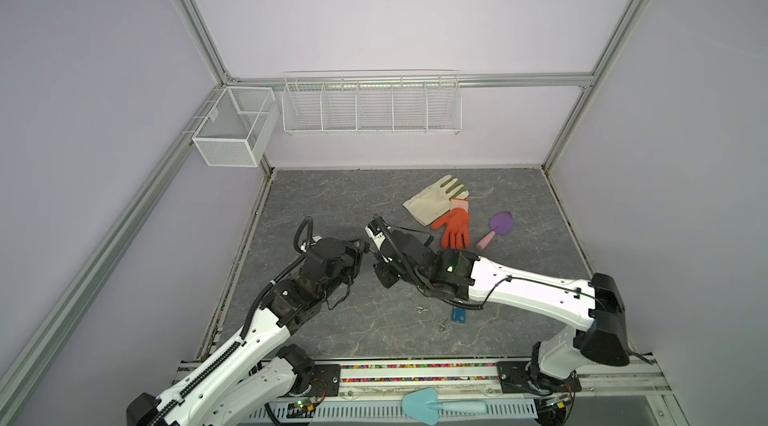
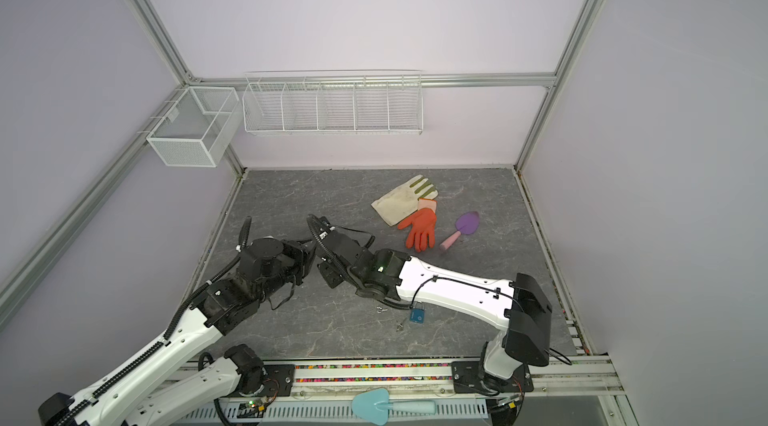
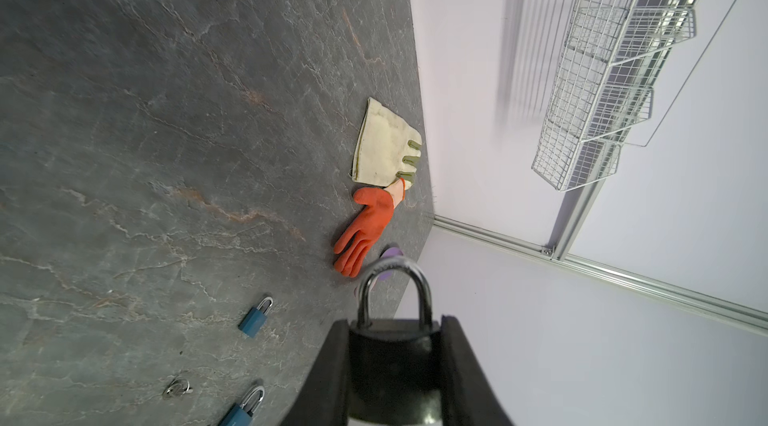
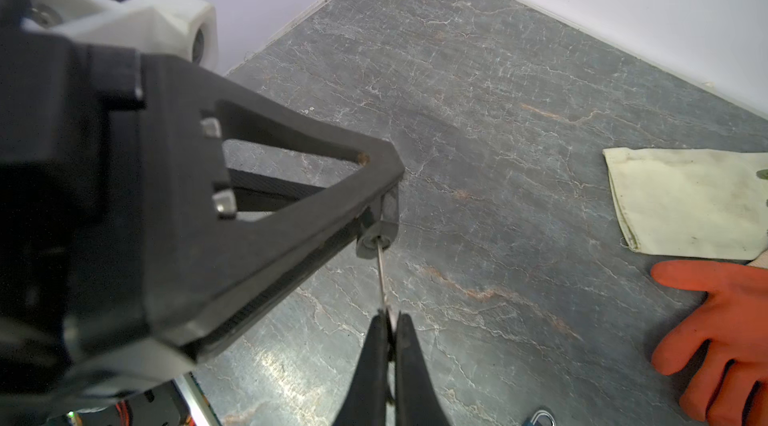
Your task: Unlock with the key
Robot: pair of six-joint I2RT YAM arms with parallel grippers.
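Key [image 4: 381, 274]: the thin blade runs straight from the right gripper [image 4: 388, 320] to the base of the padlock [image 4: 376, 237], with its tip entered in the keyway. The head of the key is hidden between the fingers.

Right gripper: closed tight, pinching the key at the fingertips.

Left gripper [image 3: 395, 323]: partly closed, clamping the black padlock body between its two fingers. The shackle [image 3: 392, 278] projects beyond the fingertips. Both its legs meet the body, so the lock reads as fastened. Whether the key is turned cannot be told.

Position: in both top views the two grippers meet tip to tip, raised above the table [image 1: 332, 204], left of its middle. Padlock and key sit between them, too small there to make out.

Other items on the table, all apart from both grippers:
- blue padlock [image 3: 254, 318] and second blue padlock [image 3: 242, 406], lying flat, apart from each other
- key ring [image 3: 178, 387], near the second blue padlock
- white glove [image 1: 436, 199] toward the back wall
- orange glove [image 1: 455, 228], its cuff touching the white glove's finger end
- purple trowel [image 1: 496, 228], just beside the orange glove, not touching it

Blue trowel [image 1: 436, 405] lies at the front rail, off the table
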